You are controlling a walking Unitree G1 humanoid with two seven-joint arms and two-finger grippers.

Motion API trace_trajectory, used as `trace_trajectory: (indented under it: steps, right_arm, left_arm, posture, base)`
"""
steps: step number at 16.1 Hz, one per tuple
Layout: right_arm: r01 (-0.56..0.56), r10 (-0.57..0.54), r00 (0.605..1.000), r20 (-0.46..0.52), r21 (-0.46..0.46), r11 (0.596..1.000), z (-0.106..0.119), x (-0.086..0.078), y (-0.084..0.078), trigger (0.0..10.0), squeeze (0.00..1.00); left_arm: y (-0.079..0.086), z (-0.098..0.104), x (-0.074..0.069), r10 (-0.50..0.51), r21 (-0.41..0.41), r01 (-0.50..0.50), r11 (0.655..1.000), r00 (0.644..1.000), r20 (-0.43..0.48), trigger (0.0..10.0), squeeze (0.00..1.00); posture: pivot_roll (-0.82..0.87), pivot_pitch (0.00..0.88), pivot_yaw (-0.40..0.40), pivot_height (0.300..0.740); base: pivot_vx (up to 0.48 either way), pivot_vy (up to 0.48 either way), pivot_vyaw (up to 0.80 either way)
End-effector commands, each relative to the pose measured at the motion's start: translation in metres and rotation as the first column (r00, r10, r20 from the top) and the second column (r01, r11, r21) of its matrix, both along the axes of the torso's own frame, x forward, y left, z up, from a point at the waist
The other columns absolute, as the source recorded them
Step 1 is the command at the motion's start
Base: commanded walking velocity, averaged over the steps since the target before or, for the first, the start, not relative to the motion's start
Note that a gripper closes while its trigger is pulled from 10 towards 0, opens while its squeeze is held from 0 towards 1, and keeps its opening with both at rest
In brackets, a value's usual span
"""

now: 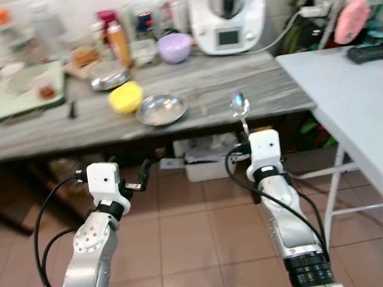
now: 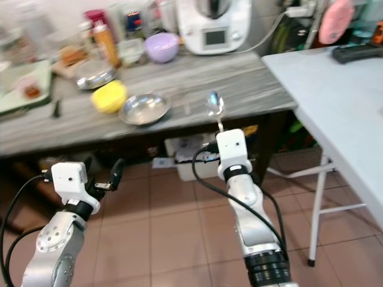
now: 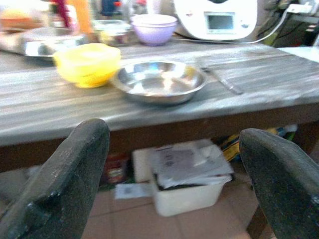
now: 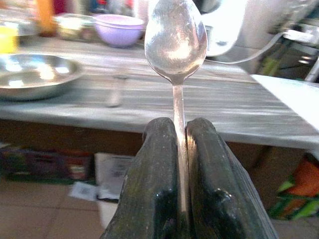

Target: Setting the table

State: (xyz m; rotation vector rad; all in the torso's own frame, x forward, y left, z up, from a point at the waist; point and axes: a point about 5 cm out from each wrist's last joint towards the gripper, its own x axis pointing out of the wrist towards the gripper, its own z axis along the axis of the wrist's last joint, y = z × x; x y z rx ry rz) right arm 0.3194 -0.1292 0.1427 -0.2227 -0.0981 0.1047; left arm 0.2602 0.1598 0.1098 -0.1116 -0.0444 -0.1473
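My right gripper [image 4: 180, 130] is shut on the handle of a steel spoon [image 1: 239, 106] and holds it upright, bowl up, in front of the grey wooden counter [image 1: 257, 84]. My left gripper [image 3: 172, 130] is open and holds nothing. It is a little above counter height, short of the counter's front edge. On the counter facing it stand a shallow steel bowl [image 1: 160, 109] and a yellow bowl [image 1: 125, 97] side by side. A loose piece of cutlery [image 3: 223, 80] lies just right of the steel bowl.
A white table [image 1: 341, 89] stands at the right, with thin legs reaching the floor. At the back of the counter are a purple bowl [image 1: 174, 47], a white kitchen machine [image 1: 227, 24], a steel dish [image 1: 109, 78] and bottles. A white box [image 1: 206, 158] sits under the counter.
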Motion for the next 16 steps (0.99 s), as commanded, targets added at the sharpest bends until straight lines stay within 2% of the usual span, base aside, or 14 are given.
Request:
trace_trajectory:
  steps: [1,10,13,14,16]
  right_arm:
    - [0.015,-0.015,0.999,0.03,-0.004,1.0,0.007,0.001,-0.004,10.0,0.0]
    - [0.011,-0.01,0.999,0.034,-0.025,1.0,0.007,0.001,-0.001,10.0,0.0]
    - [0.011,-0.01,0.999,0.031,-0.026,1.0,0.006,0.0,-0.002,10.0,0.0]
    - [0.009,-0.008,1.0,0.03,-0.026,1.0,0.006,0.0,-0.002,10.0,0.0]
    - [0.008,-0.007,1.0,0.031,-0.028,1.0,0.006,-0.001,-0.003,10.0,0.0]
  left_arm:
    - [-0.003,0.002,0.001,-0.013,-0.002,0.013,1.0,1.0,0.006,10.0,0.0]
    - [-0.003,0.002,-0.004,-0.011,-0.001,0.011,1.0,1.0,0.008,10.0,0.0]
    - [-0.002,0.003,-0.011,-0.006,-0.005,0.007,1.0,1.0,0.02,10.0,0.0]
    - [-0.002,0.005,-0.02,-0.02,-0.004,0.02,1.0,0.999,0.039,10.0,0.0]
    - [-0.001,0.006,-0.028,-0.036,0.021,0.035,0.999,0.998,0.05,10.0,0.0]
  posture:
    - [-0.08,0.081,0.085,0.74]
    - [-0.08,0.084,0.087,0.74]
    - [-0.08,0.085,0.085,0.74]
    - [-0.08,0.088,0.083,0.74]
    - [-0.07,0.091,0.083,0.74]
  base:
    - [0.48,0.0,0.0]
    - [0.464,0.0,0.0]
    - [0.0,0.0,0.0]
    - [0.0,0.0,0.0]
    - [0.0,0.0,0.0]
